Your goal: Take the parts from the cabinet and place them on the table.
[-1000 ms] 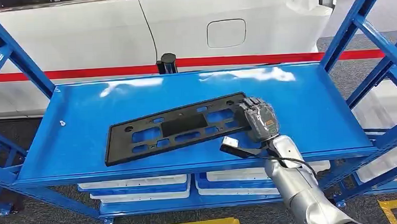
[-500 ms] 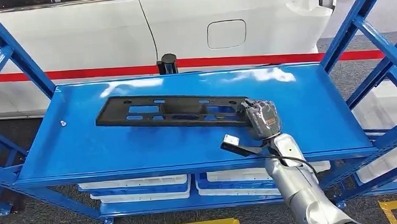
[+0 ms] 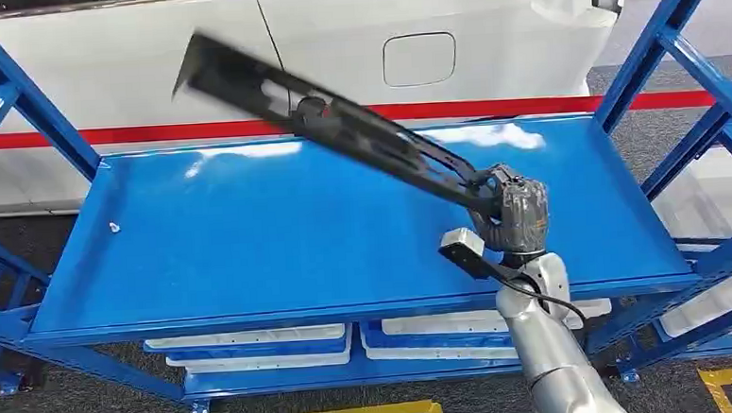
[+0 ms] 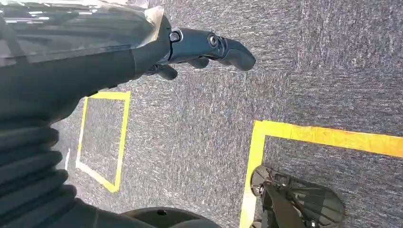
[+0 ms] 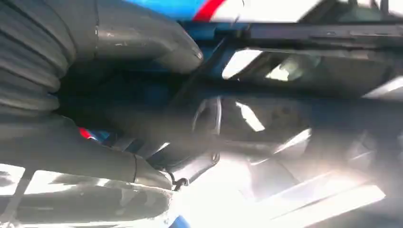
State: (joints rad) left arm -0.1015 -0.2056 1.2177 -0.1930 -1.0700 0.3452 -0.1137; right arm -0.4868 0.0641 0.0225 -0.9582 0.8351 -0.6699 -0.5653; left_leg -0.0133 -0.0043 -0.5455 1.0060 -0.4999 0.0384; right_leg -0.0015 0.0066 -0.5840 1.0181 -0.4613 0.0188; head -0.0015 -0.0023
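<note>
A long black plastic bracket (image 3: 339, 123) with several cut-outs is lifted off the blue cabinet shelf (image 3: 251, 241), tilted steeply with its far end high at the upper left. My right hand (image 3: 512, 216) grips its near end above the shelf's right part. In the right wrist view the bracket (image 5: 304, 85) lies blurred against my right hand (image 5: 109, 118), whose thumb closes over it. My left hand (image 4: 199, 47) hangs over grey carpet, fingers apart and holding nothing.
Blue uprights (image 3: 661, 49) frame the shelf on both sides. White bins (image 3: 256, 343) sit on the lower level. A white car body with a red stripe (image 3: 150, 133) stands behind the cabinet. Yellow tape marks (image 4: 323, 135) cross the carpet.
The bracket lay flat on the shelf a second ago; my right hand has swung it up, raising its far end high while moving slightly right.
</note>
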